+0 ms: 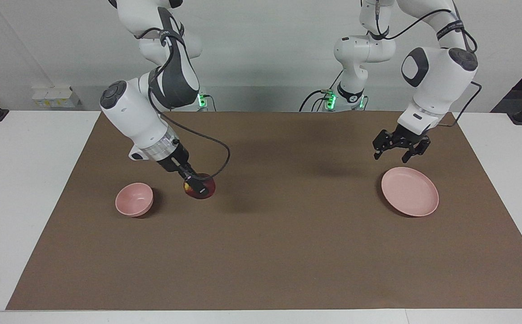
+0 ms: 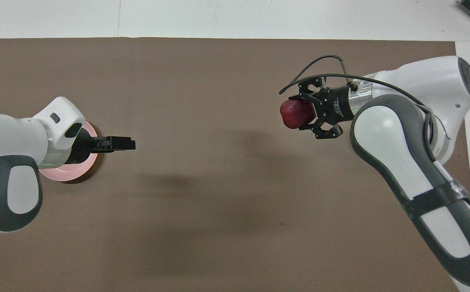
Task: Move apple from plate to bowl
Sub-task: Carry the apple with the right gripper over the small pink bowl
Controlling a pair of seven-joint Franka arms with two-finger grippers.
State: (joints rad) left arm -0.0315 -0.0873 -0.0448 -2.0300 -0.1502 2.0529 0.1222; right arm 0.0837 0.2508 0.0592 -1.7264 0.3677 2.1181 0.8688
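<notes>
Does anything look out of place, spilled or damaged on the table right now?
Nothing stands out. The right gripper holds the apple above the mat beside the upright bowl; the plate lies flat and empty, the open left gripper above it.

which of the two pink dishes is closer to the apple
The bowl, the small deep one at the right arm's end. The apple hangs in the right gripper just beside it; the wide plate is much farther.

- Apple: smooth, glossy dark red skin.
- Bowl: pale pink, smooth, looks like matt plastic.
- Plate: same pale pink, smooth, soft sheen.
- Mat: brown, matt, paper-like sheet.
- Table: white, smooth.
- Arm shells: glossy white plastic with grey panels; bare metal ring at the wrist.
</notes>
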